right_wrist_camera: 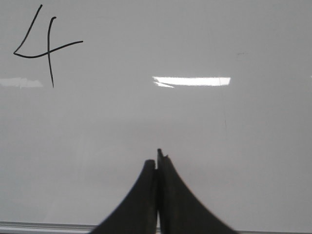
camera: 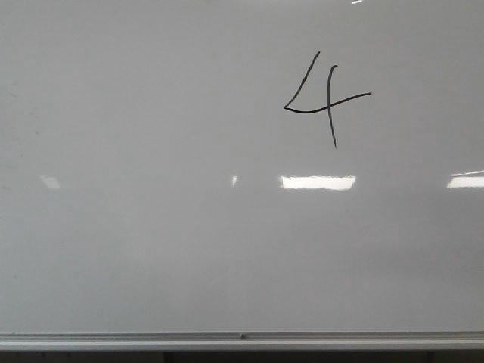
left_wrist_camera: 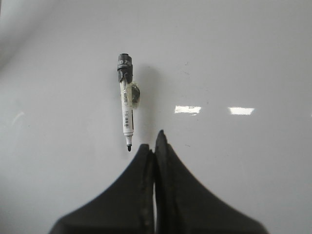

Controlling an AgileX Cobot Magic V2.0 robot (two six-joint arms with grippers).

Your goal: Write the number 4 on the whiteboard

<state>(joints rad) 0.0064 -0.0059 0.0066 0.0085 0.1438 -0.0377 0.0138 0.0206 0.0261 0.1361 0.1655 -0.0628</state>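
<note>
A thin black hand-drawn number 4 (camera: 325, 98) stands on the upper right of the glossy pale whiteboard (camera: 151, 227). It also shows in the right wrist view (right_wrist_camera: 46, 46), far from my right gripper (right_wrist_camera: 157, 161), which is shut and empty near the board's lower rail. My left gripper (left_wrist_camera: 153, 144) is shut and empty. A white marker (left_wrist_camera: 127, 105) with a black cap end and a bare black tip sits on the white surface just beyond the left fingertips, apart from them. Neither gripper shows in the front view.
A silver metal rail (camera: 242, 340) runs along the whiteboard's lower edge. Bright rectangular light reflections (camera: 318, 182) lie across the board below the figure.
</note>
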